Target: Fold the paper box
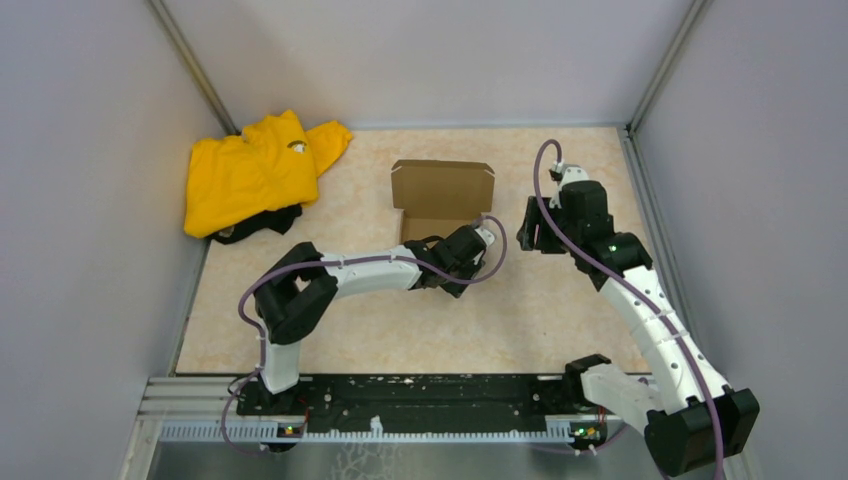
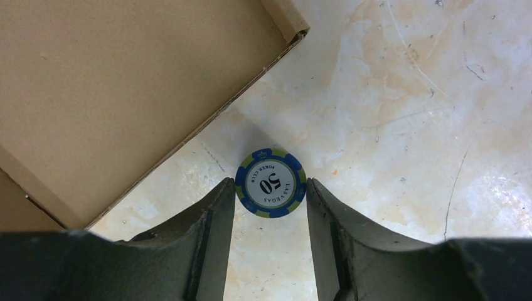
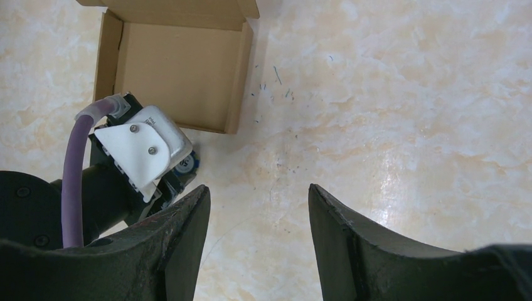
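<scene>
The paper box (image 1: 442,186) is plain brown cardboard and stands open in the middle of the table, with its lid flap raised at the back. Its tray shows in the right wrist view (image 3: 179,75) and one corner in the left wrist view (image 2: 125,94). My left gripper (image 1: 462,262) hangs just in front of the box's near right corner. Its fingertips (image 2: 229,188) touch both sides of a blue and white poker chip (image 2: 271,182) marked 50, which lies face up beside the box. My right gripper (image 1: 530,232) hovers to the right of the box, open (image 3: 258,194) over bare table.
A crumpled yellow garment (image 1: 255,175) lies at the back left corner with a dark item (image 1: 262,222) under its near edge. Grey walls close off the left, back and right. The left arm's wrist and purple cable (image 3: 72,175) sit close to my right gripper's left finger.
</scene>
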`<state>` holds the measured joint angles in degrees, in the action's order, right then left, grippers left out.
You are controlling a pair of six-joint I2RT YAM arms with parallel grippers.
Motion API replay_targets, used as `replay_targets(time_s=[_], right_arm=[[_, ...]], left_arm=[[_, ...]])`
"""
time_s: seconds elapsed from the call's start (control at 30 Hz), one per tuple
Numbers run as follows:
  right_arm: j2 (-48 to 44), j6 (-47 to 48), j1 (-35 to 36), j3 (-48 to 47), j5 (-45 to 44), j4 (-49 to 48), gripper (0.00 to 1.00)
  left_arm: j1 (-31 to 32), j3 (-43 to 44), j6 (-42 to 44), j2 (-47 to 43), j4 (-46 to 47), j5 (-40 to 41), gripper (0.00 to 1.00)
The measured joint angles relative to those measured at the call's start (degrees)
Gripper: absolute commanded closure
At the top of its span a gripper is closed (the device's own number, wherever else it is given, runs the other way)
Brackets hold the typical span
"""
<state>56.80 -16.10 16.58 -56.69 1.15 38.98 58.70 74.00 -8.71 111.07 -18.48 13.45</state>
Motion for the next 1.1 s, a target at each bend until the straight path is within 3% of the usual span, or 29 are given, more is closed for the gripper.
replay_targets(time_s=[1.1], right_arm=[[0.1, 0.0, 0.0, 0.0, 0.0, -0.1, 0.42]], left_arm=[[-0.1, 0.0, 0.0, -2.6, -0.9, 0.0, 0.47]])
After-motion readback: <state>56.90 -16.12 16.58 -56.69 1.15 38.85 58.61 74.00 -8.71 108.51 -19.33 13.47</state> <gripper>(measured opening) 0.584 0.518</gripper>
